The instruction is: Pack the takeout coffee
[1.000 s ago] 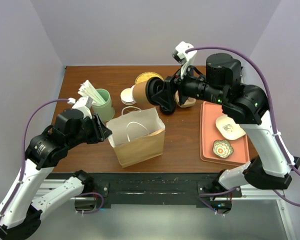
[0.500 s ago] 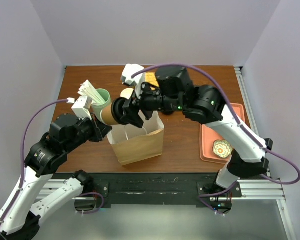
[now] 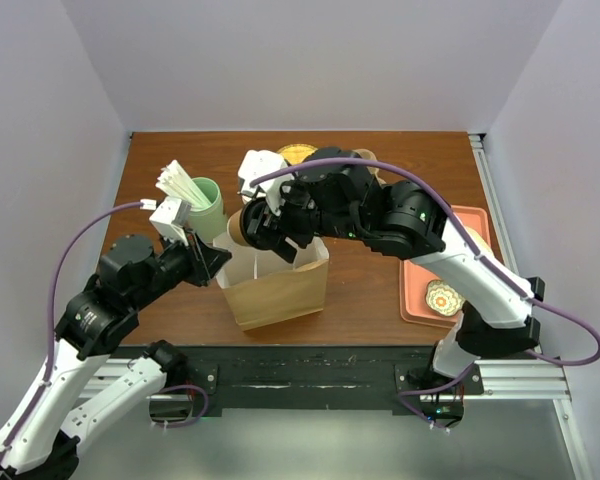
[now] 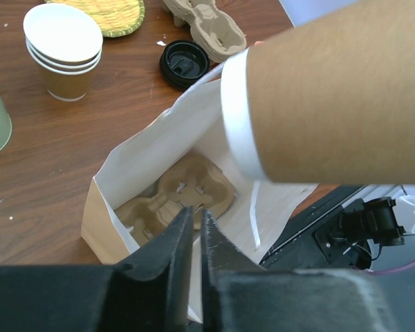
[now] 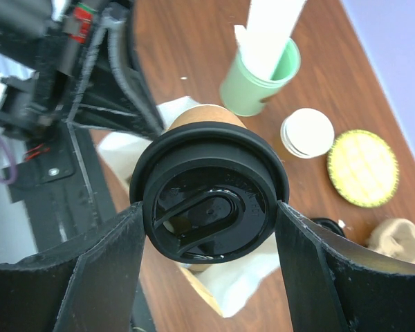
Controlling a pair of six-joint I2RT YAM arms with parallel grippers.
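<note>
1. The right gripper [image 5: 211, 232] clasped the small brown kraft-paper takeout coffee cup [image 4: 332, 90], one finger on each side just under its black plastic lid [image 5: 209, 200].
2. The cup hung tilted, almost on its side, over the open mouth of the brown paper bag [image 3: 280, 295] and above its rim.
3. The left gripper [image 4: 191, 225] was closed to a thin slit across the bag's near rim and held nothing.
4. A moulded pulp cup carrier [image 4: 187, 197] lay on the bag's floor.
5. On the dark wooden table [image 4: 41, 173] behind the bag sat a loose black round lid [image 4: 183, 63], a stack of white-lined paper cups [image 4: 62, 48] and a pale green cup of white sticks [image 3: 206, 205].
</note>
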